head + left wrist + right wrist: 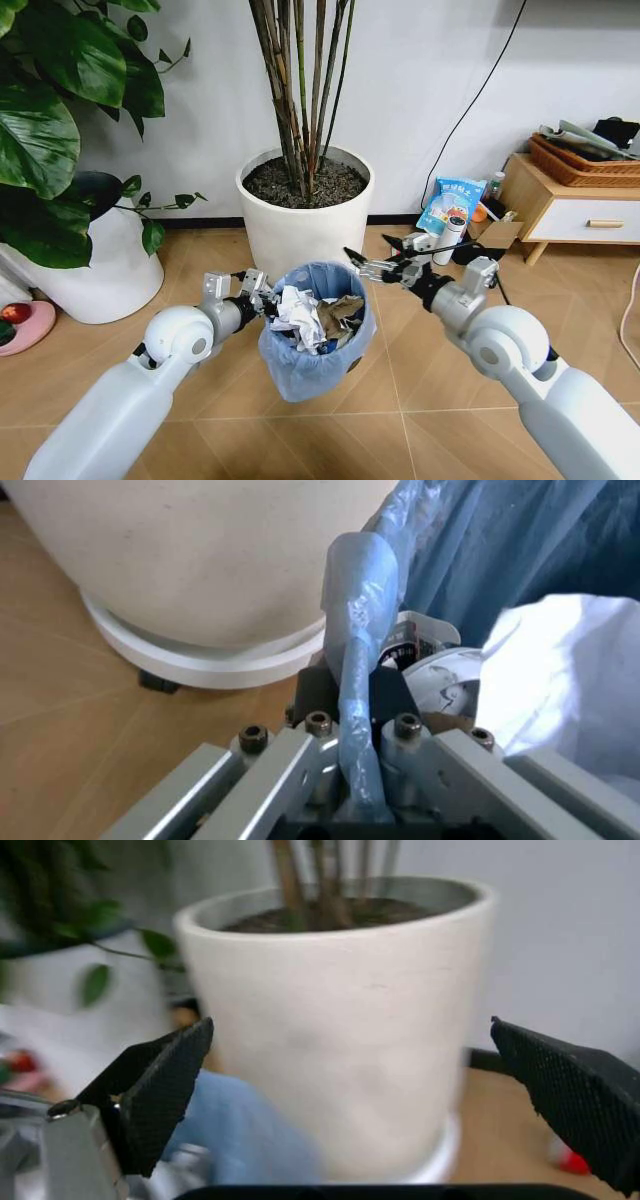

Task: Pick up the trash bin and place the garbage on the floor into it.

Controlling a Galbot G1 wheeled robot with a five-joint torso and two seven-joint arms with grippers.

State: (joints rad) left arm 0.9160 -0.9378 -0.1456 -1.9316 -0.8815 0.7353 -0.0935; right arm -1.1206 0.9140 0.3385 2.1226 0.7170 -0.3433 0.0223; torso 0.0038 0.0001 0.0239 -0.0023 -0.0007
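Note:
The trash bin (312, 362), a small round bin lined with a crinkly light-blue bag, is in front of me between both arms. My left gripper (260, 293) is shut on its near-left rim. In the left wrist view the bag-covered rim (358, 585) runs between the closed fingers (398, 697). Garbage lies inside: crumpled white paper wads (297, 316) (565, 682) and brownish scraps (340, 312). My right gripper (377, 256) hovers open just above the bin's right rim, holding nothing. Its black pads (160, 1091) stand wide apart in front of the white pot.
A large white plant pot (300, 225) (350, 1042) with thin stems stands right behind the bin. A second white pot (105, 265) with big leaves is at the left. A wooden cabinet (565, 205), a blue snack bag (449, 203) and a white tumbler (448, 240) are at the right.

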